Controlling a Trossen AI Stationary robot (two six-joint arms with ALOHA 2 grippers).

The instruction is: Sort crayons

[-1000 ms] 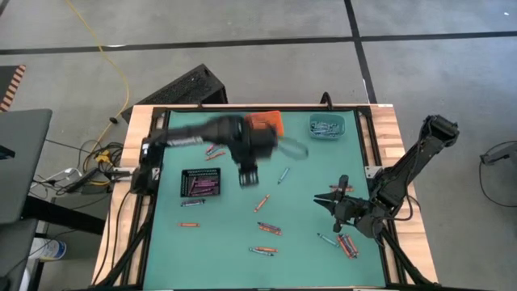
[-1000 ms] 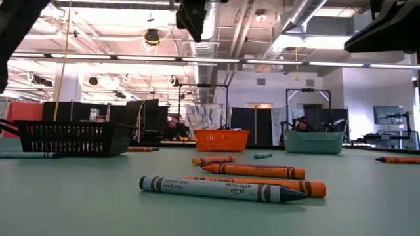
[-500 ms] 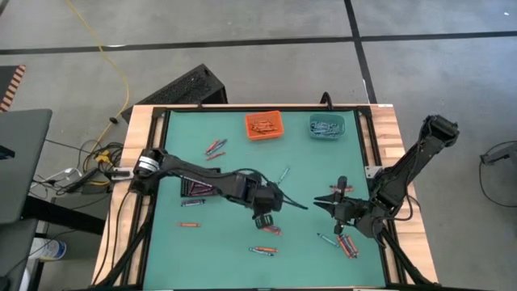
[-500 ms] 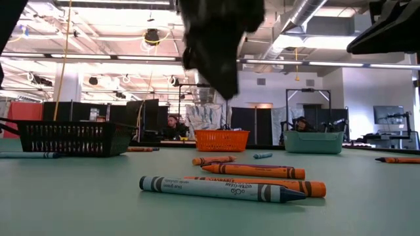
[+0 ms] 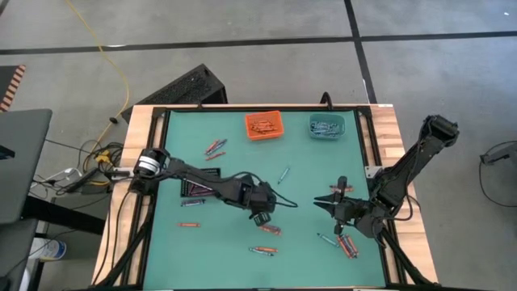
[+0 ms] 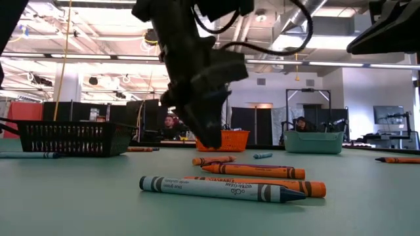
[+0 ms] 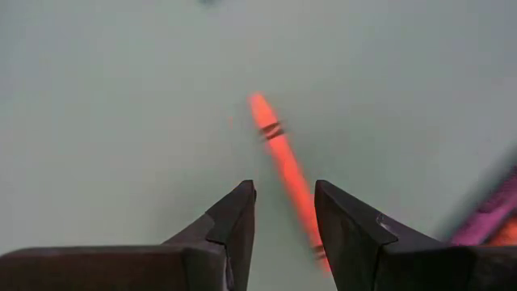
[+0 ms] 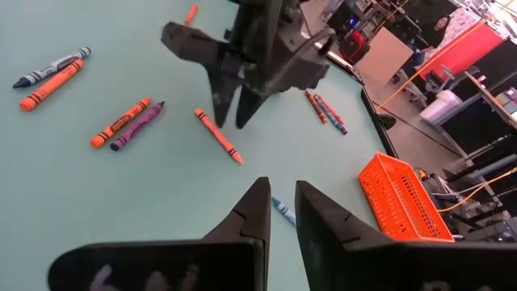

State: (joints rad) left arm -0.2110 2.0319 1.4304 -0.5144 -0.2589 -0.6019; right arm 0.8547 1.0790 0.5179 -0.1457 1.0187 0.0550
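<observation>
A: Left gripper (image 5: 260, 218) hangs low over the middle of the green table mat (image 5: 307, 182), its two dark fingers (image 7: 234, 222) slightly parted and holding nothing. An orange-red wax crayon (image 7: 287, 174) lies on the mat just below the fingertips, its near end hidden behind one finger.

B: And the right gripper (image 5: 323, 201)?

A: It waits above the right side of the mat, fingers a narrow gap apart, empty.

B: Where are the other crayons?

A: Scattered loose. A small group (image 5: 269, 229) lies just nearer than the left gripper, a pair (image 5: 262, 250) by the near edge, more (image 5: 347, 246) under the right arm and partly covered by it, and a few (image 5: 214, 147) at far left. Their colours are hard to tell from above.

B: Any containers?

A: An orange mesh bin (image 5: 264, 125) and a teal mesh bin (image 5: 326, 126) stand side by side at the far edge, both holding crayons. A black mesh bin (image 5: 198, 184) at left is partly covered by the left arm. In the low view, a blue-grey crayon (image 6: 220, 189) lies nearest the camera.
</observation>
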